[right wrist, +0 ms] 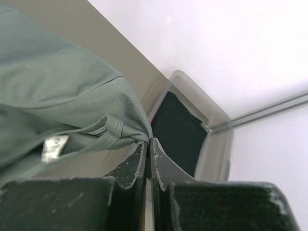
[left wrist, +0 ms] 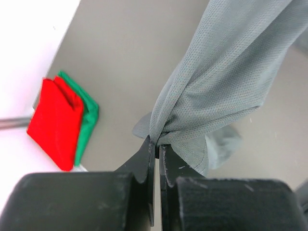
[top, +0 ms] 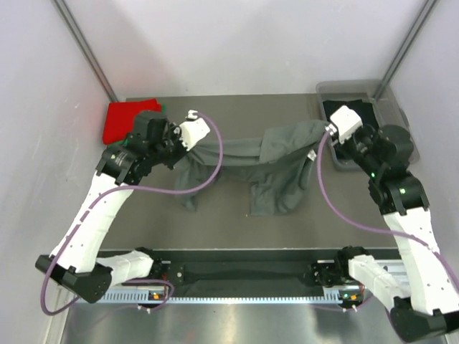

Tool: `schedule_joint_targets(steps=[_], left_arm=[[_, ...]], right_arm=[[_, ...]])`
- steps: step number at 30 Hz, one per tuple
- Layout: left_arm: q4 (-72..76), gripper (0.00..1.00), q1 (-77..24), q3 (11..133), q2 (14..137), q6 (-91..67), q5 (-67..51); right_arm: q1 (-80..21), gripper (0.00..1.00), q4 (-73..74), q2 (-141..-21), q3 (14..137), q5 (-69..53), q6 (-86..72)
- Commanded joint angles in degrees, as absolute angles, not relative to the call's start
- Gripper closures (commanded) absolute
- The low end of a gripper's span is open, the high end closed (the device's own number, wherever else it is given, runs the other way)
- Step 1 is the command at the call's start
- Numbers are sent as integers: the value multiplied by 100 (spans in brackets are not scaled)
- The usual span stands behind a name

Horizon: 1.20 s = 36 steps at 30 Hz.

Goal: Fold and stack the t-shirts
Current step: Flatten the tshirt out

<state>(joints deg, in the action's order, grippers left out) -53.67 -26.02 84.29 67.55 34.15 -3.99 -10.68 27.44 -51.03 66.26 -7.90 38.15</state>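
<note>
Shirt of grey mesh cloth [top: 280, 154] sags over the surface [top: 215, 222] middle, stretched between left hand [left wrist: 156, 144] and right hand [right wrist: 148, 143], each clamped on an edge, likely to spread it flat for folding.

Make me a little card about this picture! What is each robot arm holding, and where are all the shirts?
left fingers: shut on one end of the grey shirt
right fingers: shut on its other end
grey shirt: unfolded, stretched between the arms
red shirt: folded, far left corner
green shirt: folded, under the red one
black shirt: in the tub, far right corner
</note>
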Motion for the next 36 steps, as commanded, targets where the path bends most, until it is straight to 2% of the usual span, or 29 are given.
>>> schedule_joint_targets(steps=[1,6,11,15,20,22,24,31,32,34,36], left_arm=[[-5827,100,-2470,8517,6190,3638,-711],[-5547,100,-2435,7701,6012,3692,-546],[-4652,100,-2417,6576,6626,3647,-53],[-3923,100,-2400,6512,7495,3612,-53],[-3744,100,-2084,7767,8981,3376,211],[-3989,100,-1917,8285,9158,3287,27],[-3964,100,-1898,8227,9001,3348,-157],[-3964,100,-1977,6401,7797,3525,-1151],[-4016,100,-2004,6303,7787,3498,-1308],[-4305,100,-2065,6196,7936,3480,-1441],[-4621,99,-2083,6222,8199,3358,-1520]], right_arm=[[-993,100,3101,-4580,6487,-1292,3560],[-984,100,2901,-4701,5671,-1099,3717],[-993,100,2207,-5684,5002,-967,3850],[-984,100,1829,-6923,5509,-862,3780],[-976,100,1661,-8217,6878,-748,3674],[-975,100,1644,-8279,7092,-721,3674],[-967,100,1670,-8122,7006,-861,3813],[-1045,99,2406,-7216,5065,-1757,4578],[-1098,97,2521,-7251,4758,-1836,4657],[-1178,80,3065,-7487,4684,-2012,4869],[-1178,70,3548,-7724,4833,-2241,4957]])
